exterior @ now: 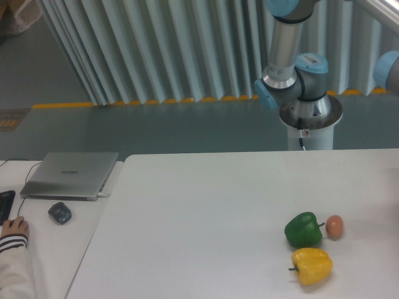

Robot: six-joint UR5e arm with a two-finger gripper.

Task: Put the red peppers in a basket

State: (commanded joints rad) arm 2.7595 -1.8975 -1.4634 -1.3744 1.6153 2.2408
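- Background: pale corrugated wall panels (156, 43) behind a grey-green floor (156, 128) marked with a yellow-orange stripe (65, 104) along the wall's foot.
- White table (206, 212): broad top filling the lower half of the view; most of its surface bears nothing.
- Robot arm (293, 75): only the base column and the lower blue-capped joints are in view, mounted just behind the table's far edge; the upper links run out of the top of the view. Its pincer is out of view, so whether it is spread, closed or carrying something cannot be told.
- Green pepper (304, 229): lying near the table's front right, stem toward the right.
- Yellow pepper (312, 266): just in front of the green one, nearly touching it, stem to the left.
- Small orange-brown egg-shaped item (335, 227): just beside the green pepper's stem; what it is cannot be told.
- Red pepper: not visible anywhere in view. It may be held by the unseen pincer or lie off frame; this is a guess only.
- Basket: none in view, likely beyond the frame's edge.
- Side desk (56, 249) at left: closed silver laptop (72, 175), dark mouse (60, 212), corner of a keyboard (5, 205).
- Person's hand (14, 228) in a striped cuff resting at the keyboard, apparently an operator stationed clear of the arm's reach.
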